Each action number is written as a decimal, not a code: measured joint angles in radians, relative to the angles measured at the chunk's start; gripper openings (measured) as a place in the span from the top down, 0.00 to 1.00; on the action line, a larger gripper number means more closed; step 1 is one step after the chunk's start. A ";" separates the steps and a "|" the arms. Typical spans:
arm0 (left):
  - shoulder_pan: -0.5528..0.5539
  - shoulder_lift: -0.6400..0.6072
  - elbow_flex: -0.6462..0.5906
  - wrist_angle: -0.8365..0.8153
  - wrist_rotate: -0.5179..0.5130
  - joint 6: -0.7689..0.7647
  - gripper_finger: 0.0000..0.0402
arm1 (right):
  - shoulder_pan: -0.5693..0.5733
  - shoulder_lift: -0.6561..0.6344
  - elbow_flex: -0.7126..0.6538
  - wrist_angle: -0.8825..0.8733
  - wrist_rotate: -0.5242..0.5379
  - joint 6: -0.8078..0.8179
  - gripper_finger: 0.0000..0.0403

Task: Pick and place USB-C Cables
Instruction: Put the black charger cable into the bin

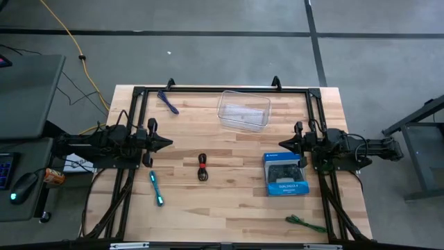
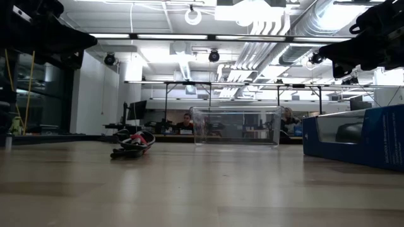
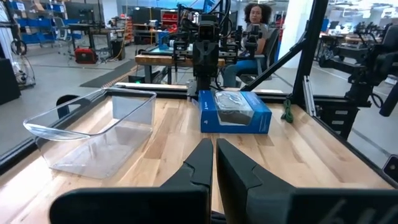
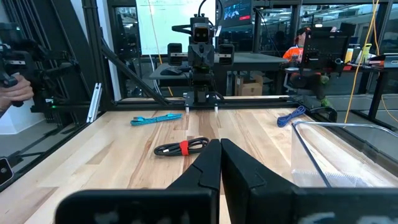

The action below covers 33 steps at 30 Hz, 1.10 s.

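Note:
Four cable bundles lie flat on the wooden table. The dark purple one point(image 1: 168, 101) is near the far left corner, also in the right wrist view point(image 4: 292, 116). The black one with a red band point(image 1: 202, 167) point(image 4: 181, 147) point(image 2: 132, 144) lies mid-table. The cyan one point(image 1: 156, 187) point(image 4: 155, 118) is near the left arm. The green one point(image 1: 305, 223) point(image 3: 286, 111) lies by the near right corner. My left gripper point(image 1: 166, 144) point(image 3: 214, 163) hovers shut at the table's left side; my right gripper point(image 1: 282, 144) point(image 4: 220, 163) hovers shut at the right side. Neither touches anything.
A clear plastic tub point(image 1: 243, 111) point(image 3: 93, 134) stands near the far edge, centre. A blue box picturing a game controller point(image 1: 285, 174) point(image 3: 233, 112) lies beside the right arm. A black frame point(image 1: 222, 89) rims the table. People sit at desks in the room beyond.

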 joint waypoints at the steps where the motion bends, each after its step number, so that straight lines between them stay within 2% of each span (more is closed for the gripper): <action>1: 0.000 0.000 0.000 0.000 0.000 -0.003 0.99 | 0.000 0.000 0.000 0.000 0.000 0.000 1.00; 33: 0.000 0.021 0.000 0.046 0.001 -0.044 0.99 | 0.000 0.000 0.000 0.000 0.000 0.000 1.00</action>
